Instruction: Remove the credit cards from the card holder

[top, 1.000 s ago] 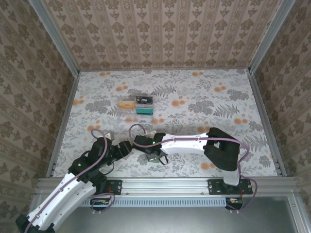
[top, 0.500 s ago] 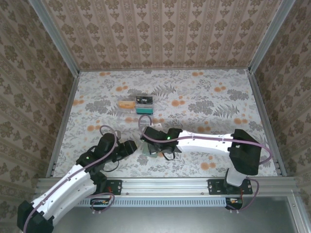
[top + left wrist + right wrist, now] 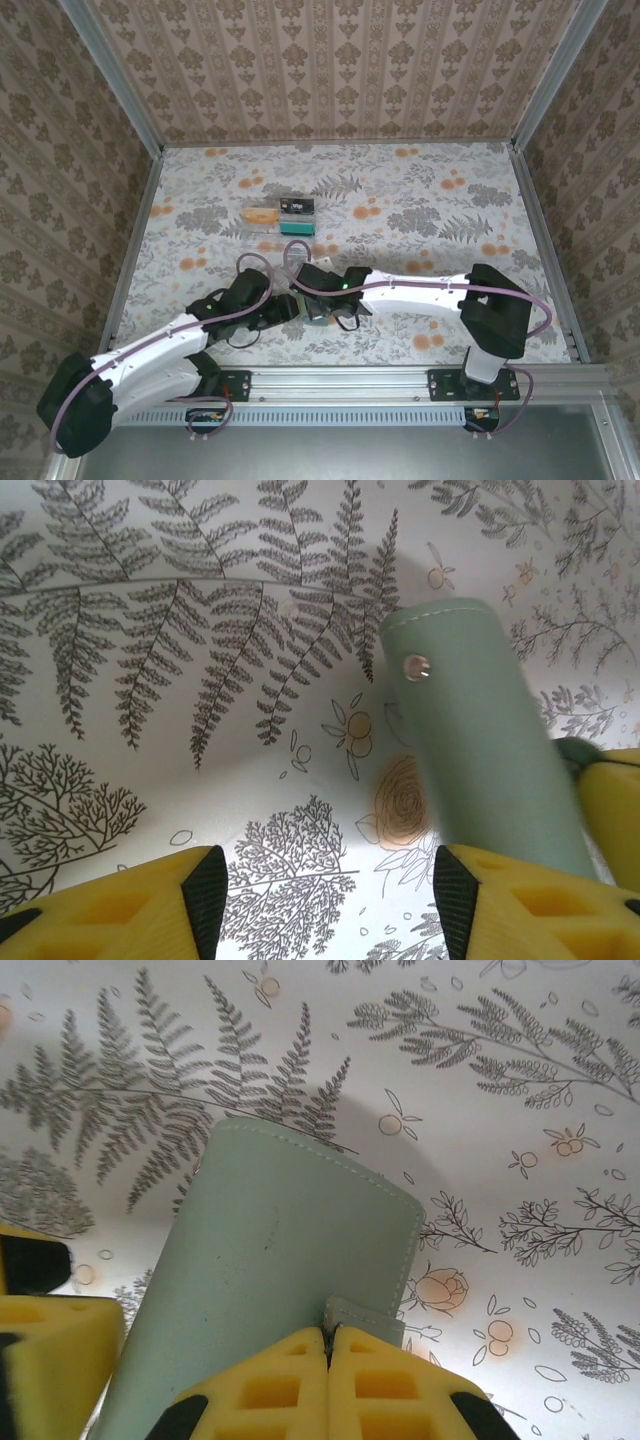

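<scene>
Seen from above, a floral-patterned table (image 3: 430, 190) with 2 robot arms meeting near its front middle. From the left, the left gripper (image 3: 325, 895) hangs low over the tabletop with its 2 yellow fingers held apart and only bare table between them; its right finger sits just beside the lower end of the card holder (image 3: 270, 1280). Well behind, a clear tray (image 3: 271, 231) holds an orange item and a teal one. The card holder, a sage-green wallet, is folded closed and raised at a slant above the table, with a small metal snap stud (image 3: 415, 666) showing on its flap. To its right, the right gripper (image 3: 328, 1345) has both fingers pressed together, pinching the wallet's short closure tab (image 3: 368, 1317). The wallet's inner pockets are hidden. It looks light and soft, likely to flop or twist when held by 1 tab alone. A firmer hold for the left gripper would be the free edge of the cover, so the 2 grippers could spread it open.
</scene>
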